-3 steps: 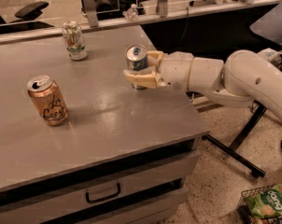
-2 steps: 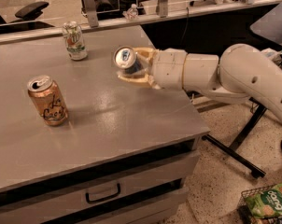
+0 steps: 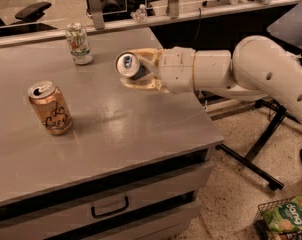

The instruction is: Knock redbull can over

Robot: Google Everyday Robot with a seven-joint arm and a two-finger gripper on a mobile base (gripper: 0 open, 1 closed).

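**Redbull can (image 3: 127, 64) held tipped in the hand (image 3: 132, 72), over the bench (image 3: 121, 134).**
The hand is closed on the can. Its long axis lies nearly level, with the silver top toward 9 o'clock and the base at 3 o'clock.

the tool (image 3: 128, 69) reaches in from the right over the grey counter (image 3: 121, 134), its two fingers (image 3: 143, 53) closed above and below the redbull can (image 3: 129, 64), which is tipped well over so its silver top faces left toward the camera. an orange-tan can (image 3: 50, 108) stands upright near the counter's left side. a white-and-green can (image 3: 79, 44) stands upright near the far edge, both well apart from the tool.
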